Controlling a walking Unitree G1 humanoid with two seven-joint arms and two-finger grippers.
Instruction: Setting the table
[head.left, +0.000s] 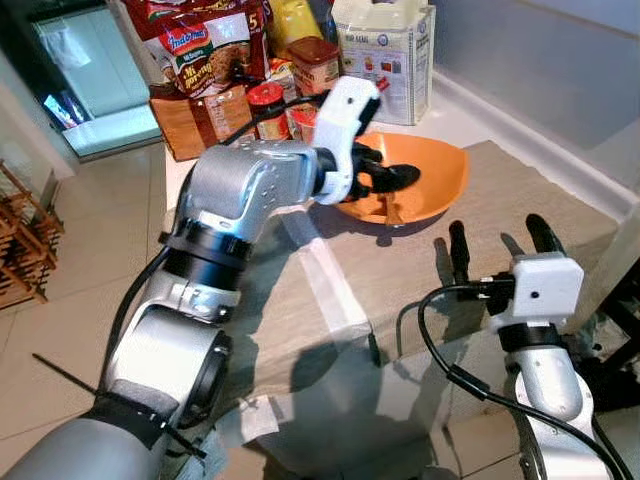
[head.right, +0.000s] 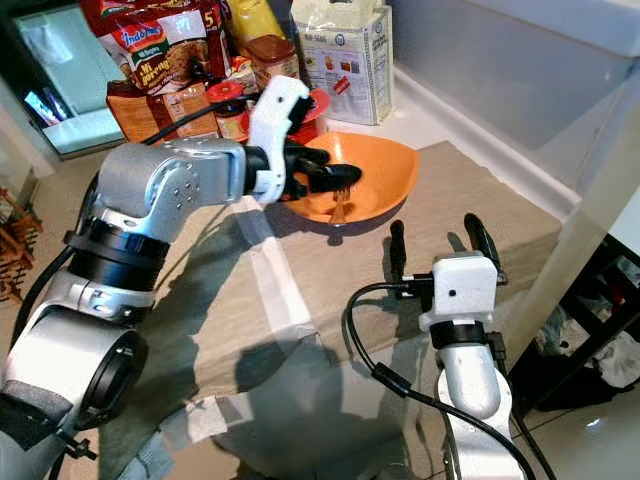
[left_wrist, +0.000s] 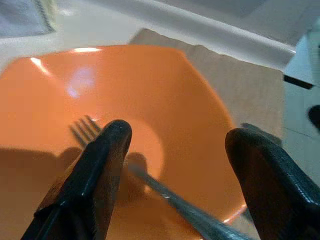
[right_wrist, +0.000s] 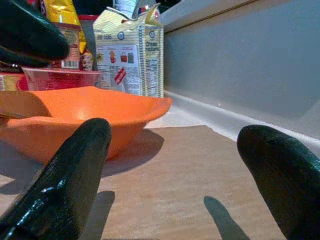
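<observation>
With its fingers spread, the left gripper (left_wrist: 175, 165) hovers over the fork (left_wrist: 150, 182) lying in the orange bowl (head.left: 440, 175) on the table (head.left: 540, 215), so it should center on the handle before closing, while the right gripper (head.left: 497, 243) waits open nearby.

Bowl (head.left: 430, 170) on mat (head.left: 520, 215), fork (left_wrist: 150, 182) inside. Left gripper (head.left: 395, 178) over bowl. Right gripper (head.left: 495, 240) before bowl. Carton (head.left: 385, 55), jars (head.left: 270, 108), packets (head.left: 200, 45) behind bowl.
</observation>
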